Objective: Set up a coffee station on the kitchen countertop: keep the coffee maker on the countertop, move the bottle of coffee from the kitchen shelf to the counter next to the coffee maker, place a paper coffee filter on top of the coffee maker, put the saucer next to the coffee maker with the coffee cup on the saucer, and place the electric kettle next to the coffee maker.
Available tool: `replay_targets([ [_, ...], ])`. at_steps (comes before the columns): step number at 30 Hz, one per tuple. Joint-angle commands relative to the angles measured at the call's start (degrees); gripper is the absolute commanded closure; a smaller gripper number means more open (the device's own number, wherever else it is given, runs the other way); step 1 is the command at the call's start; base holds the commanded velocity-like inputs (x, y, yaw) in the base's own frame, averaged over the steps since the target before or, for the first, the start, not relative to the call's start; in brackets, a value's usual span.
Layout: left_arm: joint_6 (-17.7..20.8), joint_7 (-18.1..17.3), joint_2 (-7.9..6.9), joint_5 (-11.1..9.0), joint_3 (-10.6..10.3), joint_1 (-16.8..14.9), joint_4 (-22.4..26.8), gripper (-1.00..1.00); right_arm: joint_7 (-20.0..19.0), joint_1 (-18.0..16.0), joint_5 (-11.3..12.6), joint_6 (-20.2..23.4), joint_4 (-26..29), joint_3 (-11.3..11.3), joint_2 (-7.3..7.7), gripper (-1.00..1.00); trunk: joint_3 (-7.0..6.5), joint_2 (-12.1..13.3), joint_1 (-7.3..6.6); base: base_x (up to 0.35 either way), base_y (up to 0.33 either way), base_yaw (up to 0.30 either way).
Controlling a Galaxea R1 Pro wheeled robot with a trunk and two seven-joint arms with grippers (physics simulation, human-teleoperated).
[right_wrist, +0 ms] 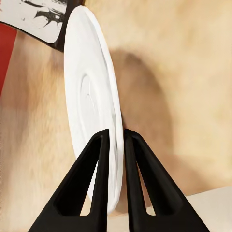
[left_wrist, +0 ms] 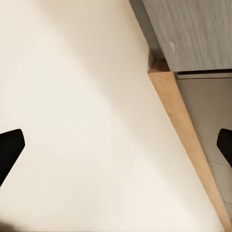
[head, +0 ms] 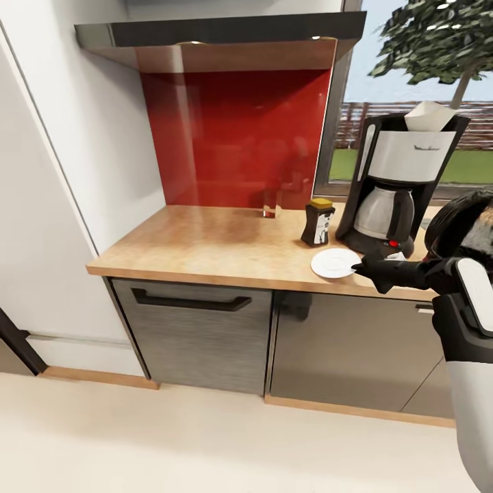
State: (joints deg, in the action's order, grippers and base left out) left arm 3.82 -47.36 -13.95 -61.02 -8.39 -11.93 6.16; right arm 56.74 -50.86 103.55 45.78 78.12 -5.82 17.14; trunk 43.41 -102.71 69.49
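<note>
My right arm point(head: 465, 301) covers the counter point(head: 226, 250) beside the coffee maker point(head: 400, 185); the bottle of coffee point(right_wrist: 36, 17) is cropped to its label; my left claw point(left_wrist: 116, 150) shows only fingertips.

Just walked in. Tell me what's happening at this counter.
The right gripper is pinching the rim of the saucer, which is held just above the kitchen countertop in front of the coffee maker. The bottle of coffee stands beside the machine, and the paper coffee filter rests on top. The left gripper hangs open over the floor.
</note>
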Motion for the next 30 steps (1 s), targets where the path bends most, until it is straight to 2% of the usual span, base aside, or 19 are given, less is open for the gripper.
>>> replay_targets([
  [1, 0.4, -0.19, -0.03, -0.6, -0.39, -0.03, -0.01, -1.0, 0.48, -0.03, 0.25, 0.53, 0.02, -0.06, 0.0, 1.0, 0.06, -0.02, 0.0, 0.025, -0.016, 0.0],
  [18, 0.4, -0.19, -0.03, -0.61, -0.42, -0.02, -0.01, -1.0, 0.48, -0.03, 0.25, 0.52, 0.02, -0.07, 0.0, 1.0, 0.1, -0.02, 0.0, 0.041, -0.037, 0.0],
  [30, 0.4, -0.19, -0.03, -0.6, -0.4, -0.03, -0.01, -1.0, 0.44, -0.03, 0.25, 0.51, 0.02, -0.07, 0.0, 1.0, 0.59, -0.02, 0.0, 0.003, -0.004, 0.0],
])
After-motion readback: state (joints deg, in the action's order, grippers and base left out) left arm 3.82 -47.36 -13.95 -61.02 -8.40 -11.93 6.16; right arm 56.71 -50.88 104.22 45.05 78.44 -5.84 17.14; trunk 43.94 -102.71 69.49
